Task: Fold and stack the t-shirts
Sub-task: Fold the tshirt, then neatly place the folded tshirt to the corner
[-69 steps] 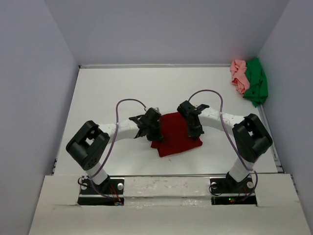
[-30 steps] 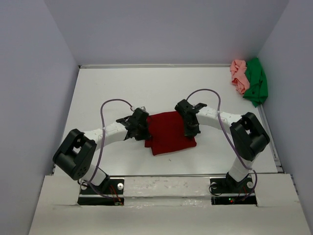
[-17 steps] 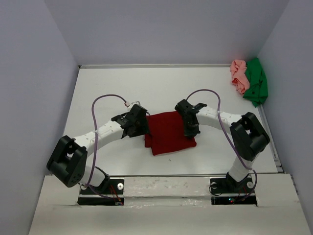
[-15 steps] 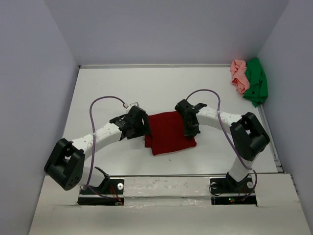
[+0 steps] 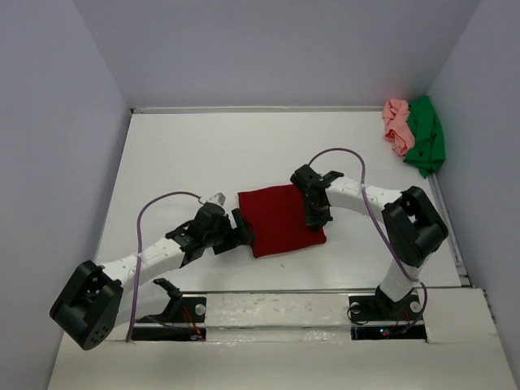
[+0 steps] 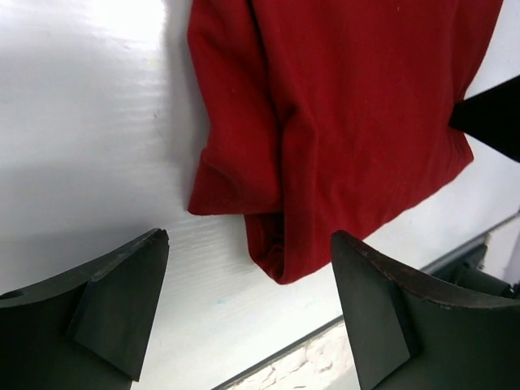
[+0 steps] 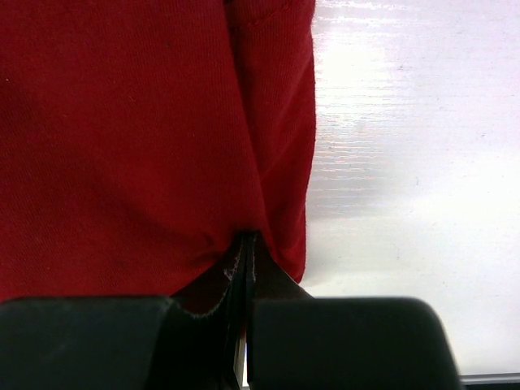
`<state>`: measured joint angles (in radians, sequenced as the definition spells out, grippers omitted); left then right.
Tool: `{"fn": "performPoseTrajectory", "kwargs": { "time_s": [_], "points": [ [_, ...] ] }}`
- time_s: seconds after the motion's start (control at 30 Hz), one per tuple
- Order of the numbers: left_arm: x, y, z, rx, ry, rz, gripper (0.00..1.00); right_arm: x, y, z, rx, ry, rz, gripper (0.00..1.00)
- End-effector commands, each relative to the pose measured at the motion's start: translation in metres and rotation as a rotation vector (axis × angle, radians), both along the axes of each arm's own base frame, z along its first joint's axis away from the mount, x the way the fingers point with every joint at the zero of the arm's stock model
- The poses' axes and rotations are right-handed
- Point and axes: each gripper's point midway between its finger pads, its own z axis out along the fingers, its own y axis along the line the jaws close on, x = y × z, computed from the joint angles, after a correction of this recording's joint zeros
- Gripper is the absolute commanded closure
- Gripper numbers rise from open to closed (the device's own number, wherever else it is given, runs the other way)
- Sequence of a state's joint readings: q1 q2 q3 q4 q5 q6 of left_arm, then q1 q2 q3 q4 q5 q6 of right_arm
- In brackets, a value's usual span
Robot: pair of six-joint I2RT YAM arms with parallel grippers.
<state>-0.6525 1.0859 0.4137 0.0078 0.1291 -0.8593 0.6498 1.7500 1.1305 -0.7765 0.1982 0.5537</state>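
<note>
Red shirt (image 5: 280,219) hides tips of right fingers (image 7: 341,341) clamped on it; left fingers (image 6: 114,301) apart.

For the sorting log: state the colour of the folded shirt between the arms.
The shirt is plain dark red, clearest in the left wrist view.

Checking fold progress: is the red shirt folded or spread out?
Folded: the red shirt is a compact rectangle, with layered edges showing in the left wrist view.
</note>
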Motion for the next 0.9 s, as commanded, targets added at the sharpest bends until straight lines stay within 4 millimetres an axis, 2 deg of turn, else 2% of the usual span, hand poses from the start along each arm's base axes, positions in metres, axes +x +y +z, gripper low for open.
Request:
{"fn": "performPoseTrajectory", "kwargs": {
  "time_s": [0.0,0.23,0.53,0.77,0.87],
  "points": [
    [0.001,-0.030,0.015,-0.190,-0.022,-0.057,0.11,0.010,0.011,0.014,0.049,-0.061,0.022,1.00],
    [0.002,-0.030,-0.008,-0.172,0.028,-0.056,0.11,0.009,0.010,0.018,0.055,-0.074,0.022,1.00],
    [0.012,-0.015,-0.040,-0.052,0.084,-0.016,0.11,0.011,0.011,0.024,0.062,-0.086,0.021,1.00],
    [0.020,-0.014,-0.047,-0.005,0.107,-0.013,0.12,0.011,0.013,0.022,0.065,-0.078,0.018,1.00],
    [0.019,-0.016,-0.053,0.003,0.129,-0.019,0.16,0.012,0.014,0.020,0.064,-0.071,0.019,1.00]
  ]
}}
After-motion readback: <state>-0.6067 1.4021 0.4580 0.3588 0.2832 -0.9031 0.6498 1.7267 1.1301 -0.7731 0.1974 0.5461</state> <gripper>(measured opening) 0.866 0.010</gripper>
